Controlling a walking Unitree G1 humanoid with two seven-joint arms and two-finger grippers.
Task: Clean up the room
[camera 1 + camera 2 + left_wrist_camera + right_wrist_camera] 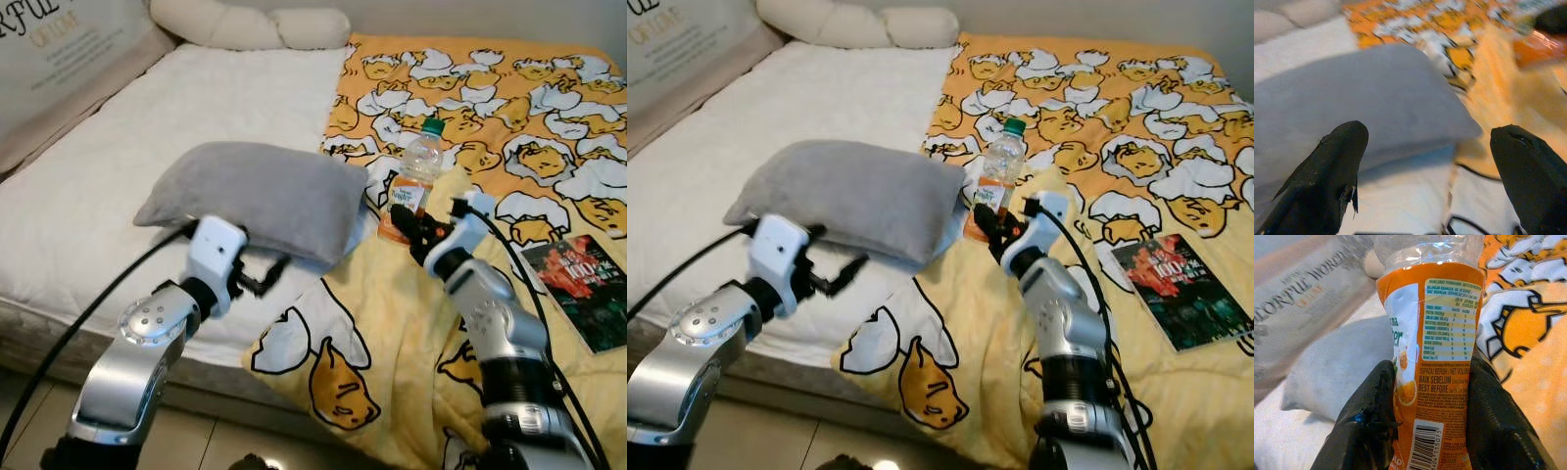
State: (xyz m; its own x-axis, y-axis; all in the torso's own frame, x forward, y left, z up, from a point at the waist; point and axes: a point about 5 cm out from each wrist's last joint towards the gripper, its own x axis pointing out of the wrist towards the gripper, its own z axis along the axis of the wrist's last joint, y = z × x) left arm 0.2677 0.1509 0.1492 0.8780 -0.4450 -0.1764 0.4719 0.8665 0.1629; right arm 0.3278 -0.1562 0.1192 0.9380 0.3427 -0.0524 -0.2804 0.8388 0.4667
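The bed (118, 186) spans the scene, bare white mattress on the left and a yellow cartoon-print blanket (411, 333) on the right, spilling over the near edge. A grey pillow (255, 196) lies near the middle, its right corner overlapping the blanket. The left gripper (263, 276) sits at the pillow's near lower edge with its fingers spread apart and nothing between them; if it closes from here it probably pinches only a fold of fabric, and the pillow may sag or slip out on lifting. A dark-covered book (578, 284) lies flat on the blanket at the right, well apart from both arms. The bottle (413, 181), clear with an orange label and green cap, is held in the air above the soft blanket just right of the pillow. The right gripper (1425, 406) is clamped on its lower labelled section, one finger on each side. The hold is low, so a quick lift or tilt could swing the top sideways, and the thin plastic may buckle under pressure.
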